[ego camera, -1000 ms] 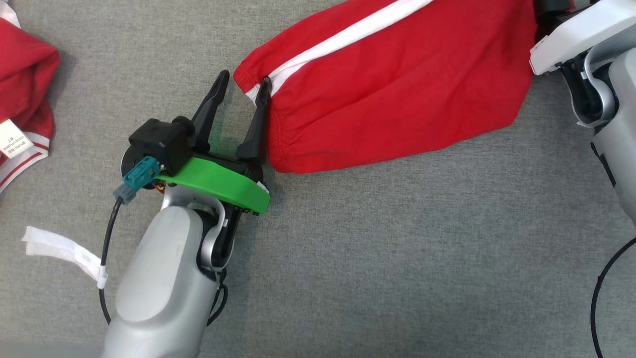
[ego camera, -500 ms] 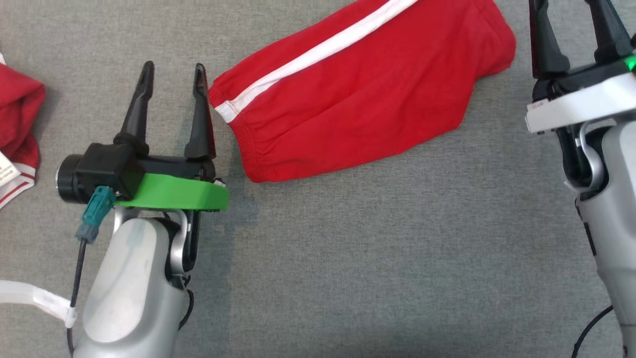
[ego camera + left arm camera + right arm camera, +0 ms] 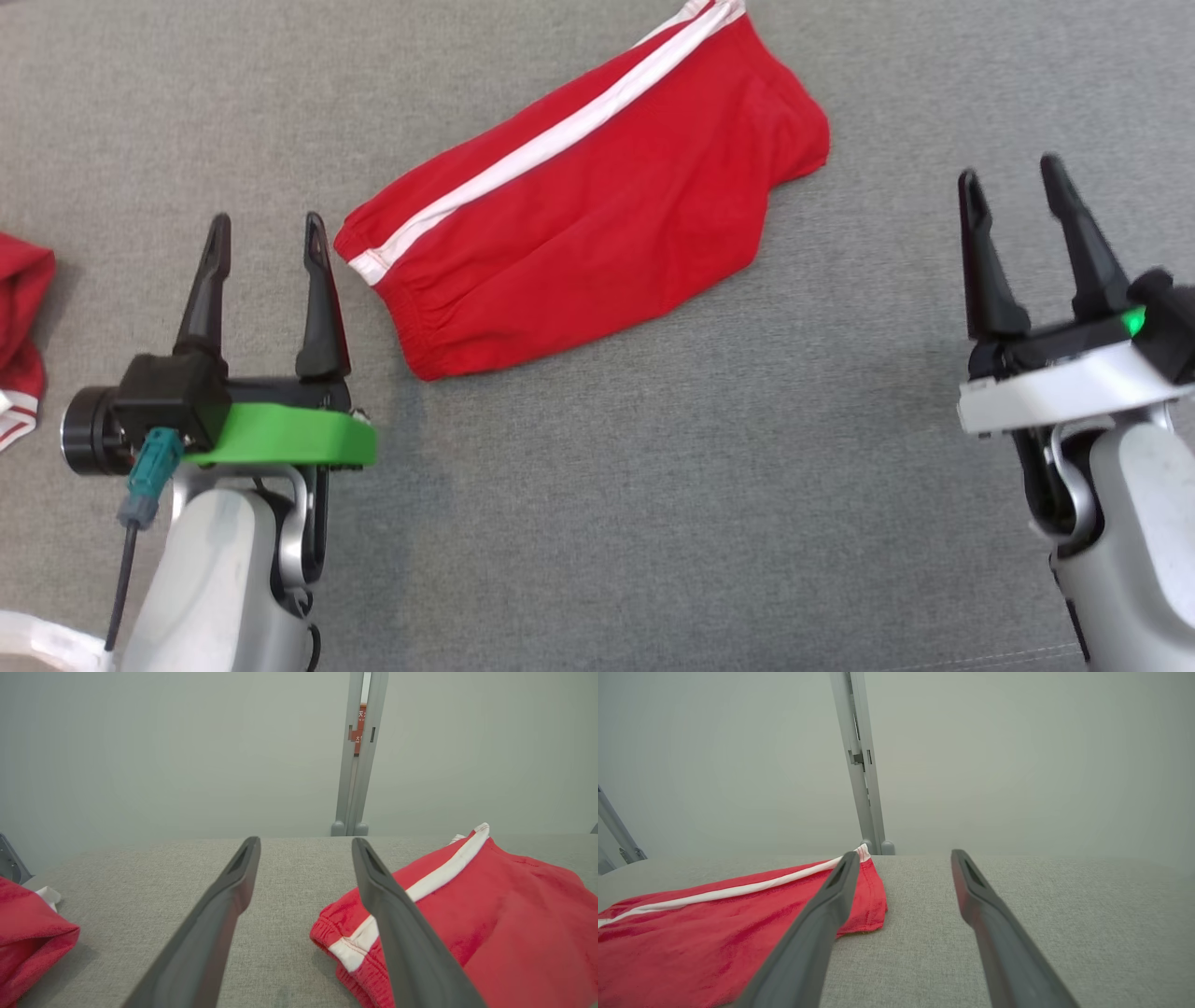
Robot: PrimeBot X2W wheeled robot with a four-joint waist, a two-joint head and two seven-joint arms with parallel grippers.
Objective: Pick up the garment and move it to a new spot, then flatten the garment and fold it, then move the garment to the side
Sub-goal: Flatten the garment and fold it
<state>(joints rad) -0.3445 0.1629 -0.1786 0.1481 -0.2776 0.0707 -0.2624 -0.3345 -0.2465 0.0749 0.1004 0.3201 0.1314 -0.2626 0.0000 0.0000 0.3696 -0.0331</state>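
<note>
At the lower left of the head view, my left gripper [image 3: 267, 220] stands with both dark fingers spread wide and nothing between them but grey cloth. Its inner finger sits just beside the gathered end of the garment [image 3: 579, 233], not touching it so far as I can judge. The left wrist view lays that finger across the red fabric, but that looks like overlap, not contact. Over at the lower right, my right gripper [image 3: 1009, 168] is just as wide and just as empty, well apart from the garment's far corner.

Between the two claws, the garment, which looks like red shorts with a white stripe [image 3: 551, 145], lies on the grey padded table [image 3: 653, 495]. It runs diagonally from near my left gripper up toward the top middle. It looks doubled over and fairly flat, with a few soft creases. A second red garment [image 3: 19, 308] pokes in at the left edge, well clear of the work.

My reading is that the fold is done or nearly so, and the last step, moving it aside, is not yet begun. Next I need both claws to come in low on opposite ends and pinch all the layers together. Then they must carry it sideways evenly so the fold doesn't fall open.
</note>
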